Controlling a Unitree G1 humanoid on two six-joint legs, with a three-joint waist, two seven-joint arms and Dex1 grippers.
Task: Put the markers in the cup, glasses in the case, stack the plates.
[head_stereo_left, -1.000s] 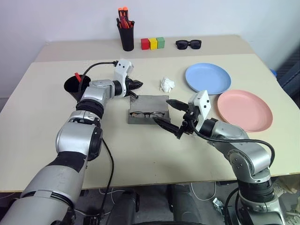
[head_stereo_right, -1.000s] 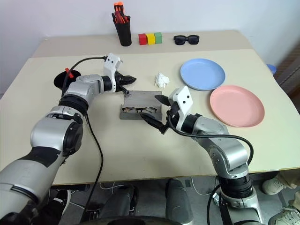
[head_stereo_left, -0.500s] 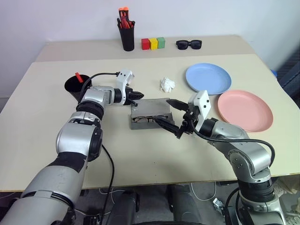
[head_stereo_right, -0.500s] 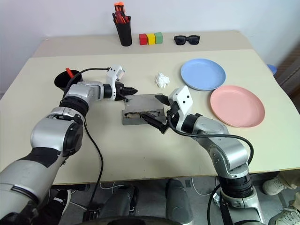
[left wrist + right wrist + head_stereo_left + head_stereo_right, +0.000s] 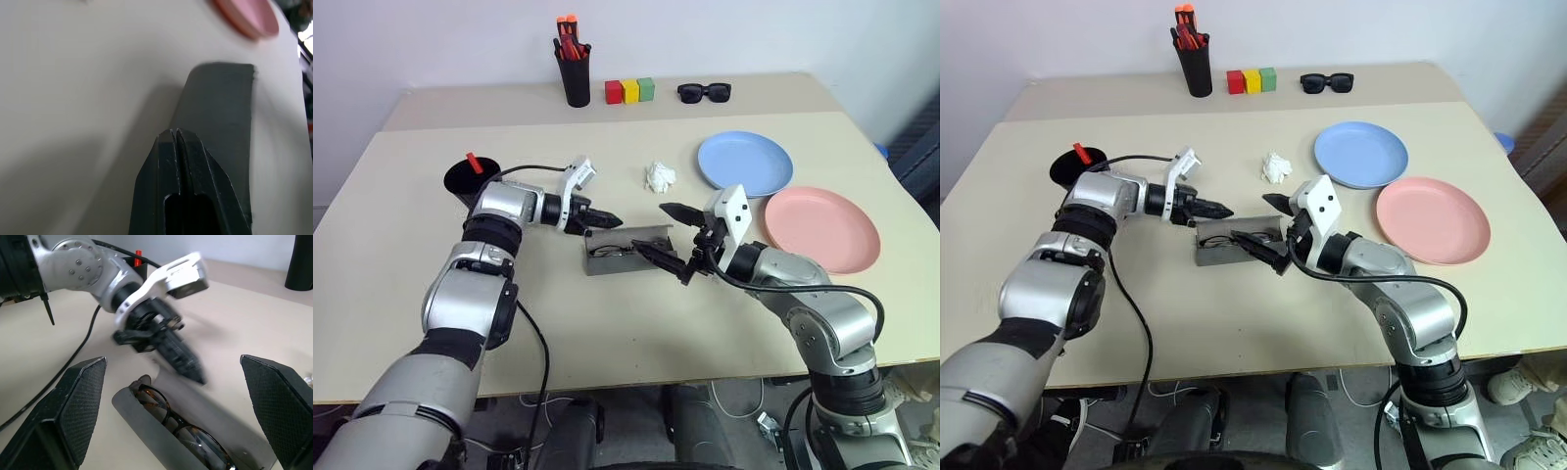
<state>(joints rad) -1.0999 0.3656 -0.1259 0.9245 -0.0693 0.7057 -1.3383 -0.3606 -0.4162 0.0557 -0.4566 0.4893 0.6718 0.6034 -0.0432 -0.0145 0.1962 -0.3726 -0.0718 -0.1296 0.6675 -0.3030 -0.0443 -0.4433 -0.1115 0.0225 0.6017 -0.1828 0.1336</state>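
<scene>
The grey case lies mid-table with the tortoiseshell glasses inside it. Its lid stands partly raised along the far side. My left gripper is shut and empty, pointing right, with its tip at the lid's left end; the left wrist view shows its closed fingers over the grey lid. My right gripper is held open just right of the case, holding nothing. A red-ended marker stands in the black cup. The blue plate and the pink plate lie side by side.
A black pen holder with orange-red pens, three coloured blocks and black sunglasses line the table's far edge. A crumpled white scrap lies beyond the case.
My left gripper drew back and down and turned to point right along the case. The lid, lying flat open before, now stands partly raised. The right gripper stayed put.
</scene>
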